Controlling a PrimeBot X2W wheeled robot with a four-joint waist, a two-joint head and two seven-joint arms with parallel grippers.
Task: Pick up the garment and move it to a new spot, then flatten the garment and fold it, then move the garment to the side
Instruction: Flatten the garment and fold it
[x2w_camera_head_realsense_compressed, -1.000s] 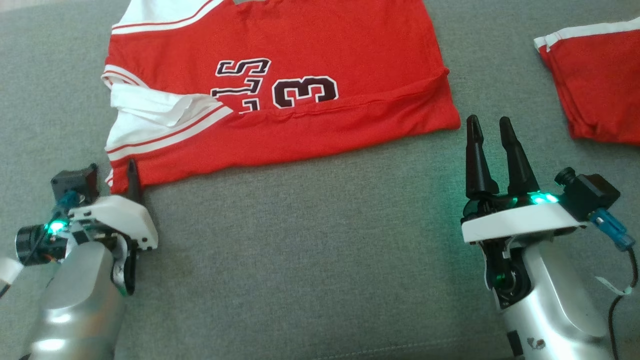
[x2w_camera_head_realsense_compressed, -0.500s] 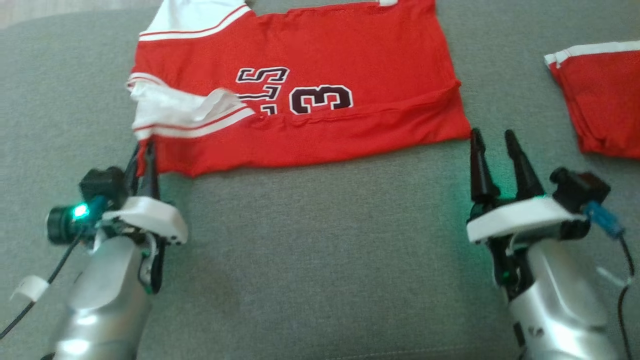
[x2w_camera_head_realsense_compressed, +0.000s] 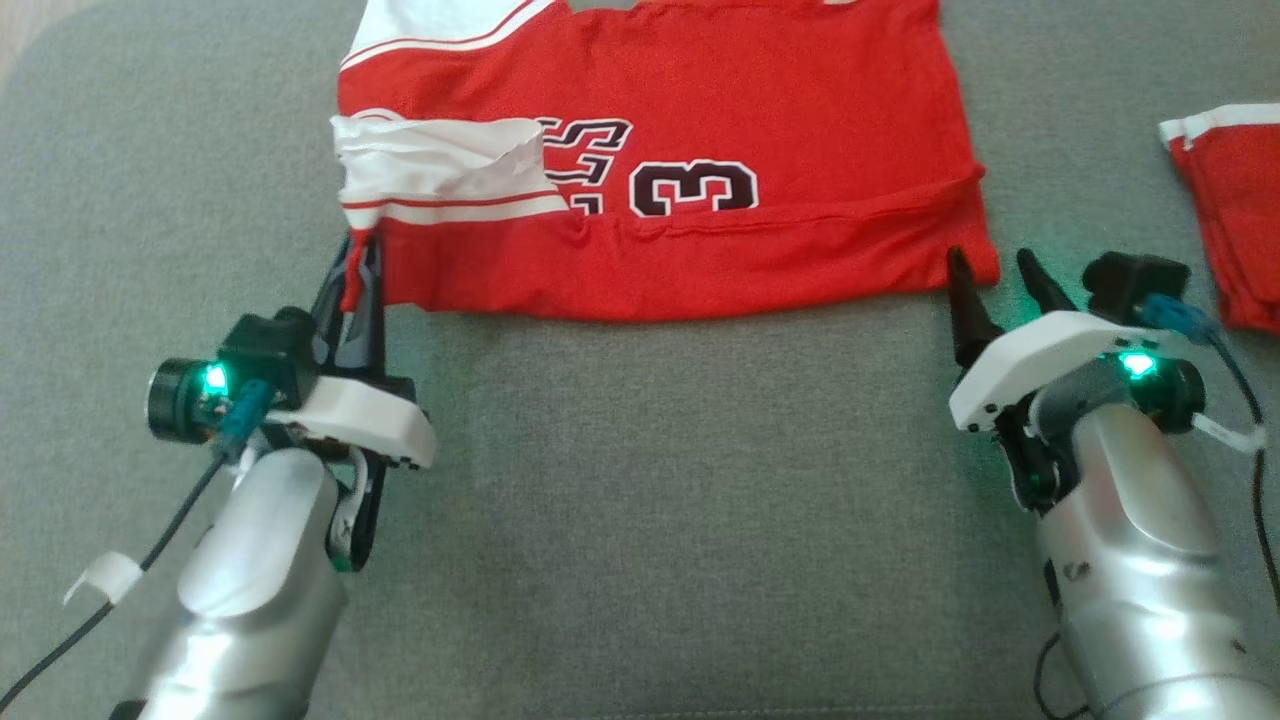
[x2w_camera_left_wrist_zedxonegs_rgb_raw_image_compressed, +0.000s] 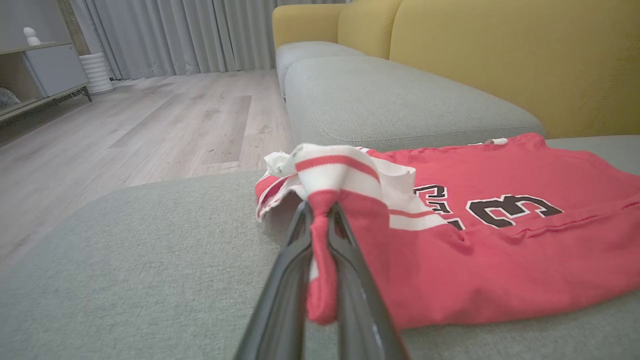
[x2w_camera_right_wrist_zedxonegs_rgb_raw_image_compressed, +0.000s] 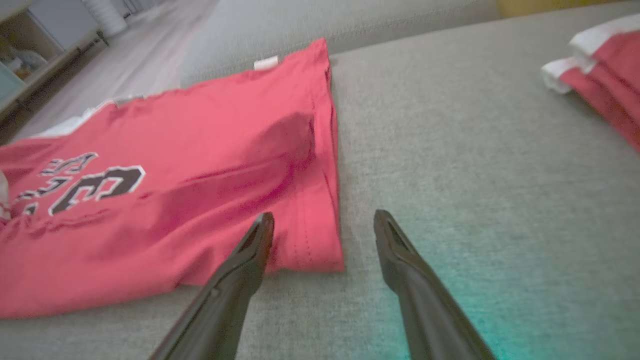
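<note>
— What is the big grey thing?
— A couch seat (x2w_camera_head_realsense_compressed: 640, 500). A red shirt (x2w_camera_head_realsense_compressed: 760, 110) with a dark number lies flat on its far side.
— And on the right?
— Another red cloth (x2w_camera_head_realsense_compressed: 1235, 230), apart from the shirt.
— The left gripper (x2w_camera_head_realsense_compressed: 362, 268)?
— Pressed together, pinching the shirt's near left corner, which is raised a bit.
— The right gripper (x2w_camera_head_realsense_compressed: 992, 262)?
— Spread wide at the near right corner, holding nothing.

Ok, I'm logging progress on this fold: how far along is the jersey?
Done: the jersey lies spread on the grey cushion, its near edge seemingly turned over. In hand: the left gripper is shut on one near corner; the right gripper stands open at the other near corner, not gripping. Left: finishing the fold, moving it aside.
</note>
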